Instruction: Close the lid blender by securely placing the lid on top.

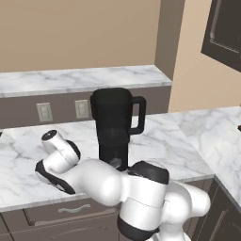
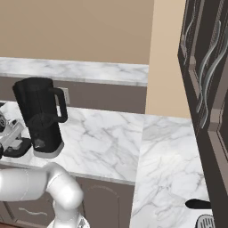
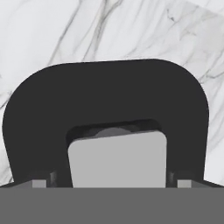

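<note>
lid [image 3: 105, 100] knob between the jaws

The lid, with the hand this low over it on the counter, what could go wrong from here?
1. The gripper frames the grey knob of the lid in the picture's lower middle, so whether the fingertips reach far enough down it is unclear; a shallow pinch could slip.
2. The blender stands tall right beside the arm, so a low carry might knock its jar.
</note>
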Controlling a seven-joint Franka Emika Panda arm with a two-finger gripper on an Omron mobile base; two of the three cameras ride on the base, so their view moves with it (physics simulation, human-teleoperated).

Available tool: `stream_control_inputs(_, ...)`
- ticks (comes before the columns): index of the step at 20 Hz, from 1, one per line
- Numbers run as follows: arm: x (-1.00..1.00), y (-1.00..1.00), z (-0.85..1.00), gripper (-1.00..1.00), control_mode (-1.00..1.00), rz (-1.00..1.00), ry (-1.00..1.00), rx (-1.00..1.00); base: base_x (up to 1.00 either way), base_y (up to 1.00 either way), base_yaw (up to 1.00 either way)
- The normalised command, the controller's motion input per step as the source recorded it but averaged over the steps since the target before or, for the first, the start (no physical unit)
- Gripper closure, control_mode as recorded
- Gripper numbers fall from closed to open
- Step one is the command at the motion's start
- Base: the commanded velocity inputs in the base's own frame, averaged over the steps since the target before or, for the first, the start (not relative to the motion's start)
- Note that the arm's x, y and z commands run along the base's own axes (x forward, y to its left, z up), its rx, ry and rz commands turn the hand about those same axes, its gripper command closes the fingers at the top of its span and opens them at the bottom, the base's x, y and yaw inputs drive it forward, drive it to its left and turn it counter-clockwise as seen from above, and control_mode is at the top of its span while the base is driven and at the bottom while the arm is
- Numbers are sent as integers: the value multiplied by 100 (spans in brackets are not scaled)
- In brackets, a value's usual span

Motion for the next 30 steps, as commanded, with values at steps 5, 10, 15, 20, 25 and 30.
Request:
stream_control_inputs(5, 20, 6, -32, -100, -100, 5, 9, 0, 0, 0, 0)
stream_control_inputs(10, 7, 20, -41, 100, -100, 8, 1, 0, 0, 0, 0)
stream_control_inputs(15, 0, 7, -36, 100, -100, 2, 3, 0, 0, 0, 0)
stream_control_inputs(20, -5, 0, 8, 100, -100, -1, -1, 0, 0, 0, 0)
stream_control_inputs(25, -28, 0, 86, 100, -100, -1, -7, 0, 0, 0, 0)
stream_control_inputs(30, -28, 0, 99, 100, -100, 0, -15, 0, 0, 0, 0)
